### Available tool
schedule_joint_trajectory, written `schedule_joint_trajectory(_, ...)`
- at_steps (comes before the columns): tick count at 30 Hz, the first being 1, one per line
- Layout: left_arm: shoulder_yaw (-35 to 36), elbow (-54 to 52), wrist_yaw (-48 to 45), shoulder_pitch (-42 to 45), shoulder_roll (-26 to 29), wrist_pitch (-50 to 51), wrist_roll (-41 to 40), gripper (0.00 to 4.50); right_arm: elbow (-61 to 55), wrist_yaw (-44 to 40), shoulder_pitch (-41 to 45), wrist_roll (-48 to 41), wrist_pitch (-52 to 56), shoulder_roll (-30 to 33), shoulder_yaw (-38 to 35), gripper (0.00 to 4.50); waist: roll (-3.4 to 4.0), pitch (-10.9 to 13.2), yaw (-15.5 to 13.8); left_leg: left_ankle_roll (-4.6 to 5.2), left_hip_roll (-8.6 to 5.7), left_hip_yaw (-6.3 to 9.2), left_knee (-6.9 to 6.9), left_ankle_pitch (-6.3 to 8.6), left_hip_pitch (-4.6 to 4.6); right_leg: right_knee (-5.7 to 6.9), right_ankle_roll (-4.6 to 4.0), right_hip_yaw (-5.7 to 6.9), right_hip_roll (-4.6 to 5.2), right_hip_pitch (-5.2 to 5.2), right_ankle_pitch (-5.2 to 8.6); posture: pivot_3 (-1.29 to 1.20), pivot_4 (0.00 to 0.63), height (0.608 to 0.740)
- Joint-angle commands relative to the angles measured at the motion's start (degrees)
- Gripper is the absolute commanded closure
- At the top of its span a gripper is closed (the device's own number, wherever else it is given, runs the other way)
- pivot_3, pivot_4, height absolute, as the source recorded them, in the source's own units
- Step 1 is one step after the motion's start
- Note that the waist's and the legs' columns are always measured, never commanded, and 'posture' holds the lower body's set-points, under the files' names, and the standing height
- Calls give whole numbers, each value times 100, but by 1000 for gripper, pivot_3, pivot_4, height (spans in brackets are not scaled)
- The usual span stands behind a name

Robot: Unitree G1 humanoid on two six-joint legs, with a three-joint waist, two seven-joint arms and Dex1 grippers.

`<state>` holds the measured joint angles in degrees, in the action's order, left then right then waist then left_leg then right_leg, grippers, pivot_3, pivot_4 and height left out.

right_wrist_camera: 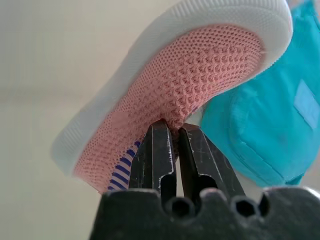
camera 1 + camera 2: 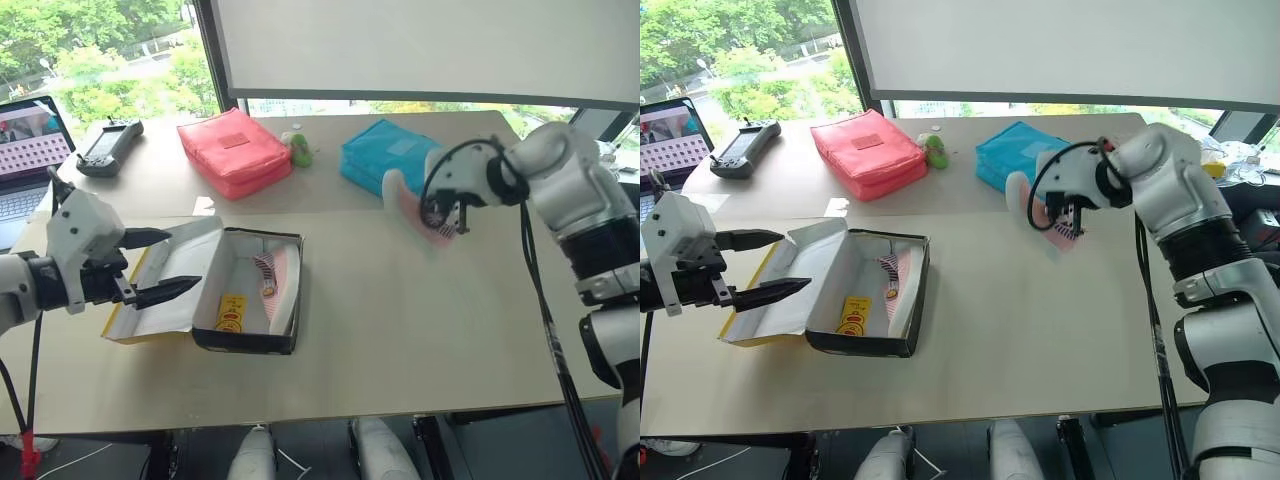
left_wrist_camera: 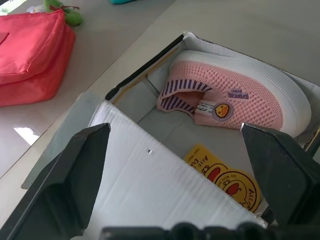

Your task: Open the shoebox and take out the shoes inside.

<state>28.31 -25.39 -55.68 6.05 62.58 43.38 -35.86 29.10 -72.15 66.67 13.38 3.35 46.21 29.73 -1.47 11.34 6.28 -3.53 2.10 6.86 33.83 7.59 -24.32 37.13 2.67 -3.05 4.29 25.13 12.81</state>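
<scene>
Shoebox point(image 2: 250, 300) sits open near the front left part of the table point(image 2: 400, 330), its yellow lid folded back toward the left edge with the white inside turned up. One pink shoe point(image 3: 235, 95) lies inside the box along its right wall, resting on its side with the white sole against that wall, and a yellow duck card point(image 2: 231, 313) lies on the box floor beside it. My left gripper point(image 2: 165, 265) hangs just left of the box over the folded-back lid, its two black fingers spread wide with nothing between them; in the left wrist view the lid's white edge and the shoe lie between and beyond the fingertips, not touched. My right gripper point(image 1: 172, 150) is well apart from the box, up over the right half of the table just in front of the blue pouch point(image 2: 385, 155), and its fingers are pinched tight on the knit upper of the other pink shoe point(image 1: 185, 85). That shoe hangs clear of the table, tilted, white sole turned away from the fingers. Along the far edge of the table lie a red pouch point(image 2: 232, 150) and a small green toy point(image 2: 299, 150) between the two pouches. A black controller point(image 2: 108, 145) and a laptop point(image 2: 25, 150) lie at the far left corner.
</scene>
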Motion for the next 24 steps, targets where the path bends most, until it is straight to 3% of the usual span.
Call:
schedule_joint_trajectory(1, 40, -61, 54, 107, 2, -144, 10, 0, 147, 2, 113, -24, -71, -555, -125, 4077, 0, 0, 18, 0, -1, -2, 0, 0, 0, 1, 3, -7, 0, 1, -2, 0, 150, 737)
schedule_joint_trajectory(3, 80, -80, 60, 82, 2, -125, -3, 0, 298, 4, 224, -8, -66, -712, -216, 3541, 0, 0, 11, 0, -1, -5, 2, -1, 2, 4, 6, -16, -6, 0, -4, 0, 150, 737)
schedule_joint_trajectory(9, 320, -138, 33, -106, 42, -83, -34, 0, 576, -261, 913, -202, 70, -661, -652, 1386, 3, 5, -78, 0, -7, -6, 2, -1, -1, 0, 12, -23, -2, 1, -6, 0, 150, 737)
schedule_joint_trajectory(12, 290, -105, 53, -91, 43, -113, -38, 0, -257, -555, 958, -426, 338, -908, -664, 394, 2, 4, -79, 0, -5, -6, 0, 0, 2, 0, 12, -23, -5, 0, -5, 0, 150, 737)
schedule_joint_trajectory(16, 128, 34, 88, 98, 53, -172, -22, 0, -1677, -592, 863, -1153, 2042, -1999, -767, 394, 2, 3, 85, 1, 9, -22, -1, 0, 19, 14, 9, -43, -22, -1, -8, 0, 150, 737)
schedule_joint_trajectory(18, 59, 84, 88, 177, 56, -194, 5, 0, -2018, -523, 671, -1143, 1867, -2369, -574, 394, 2, 4, 70, 1, 22, -22, 3, 0, 23, 46, 4, -55, -44, 9, -5, 0, 150, 737)
schedule_joint_trajectory(24, 103, 29, 132, 100, 6, -205, 34, 0, -2540, -1066, 495, -1327, 2068, -2497, -90, 394, 1, 3, -106, -3, 33, -22, 25, -1, 18, 46, 0, -58, -58, 3, -3, 0, 150, 737)
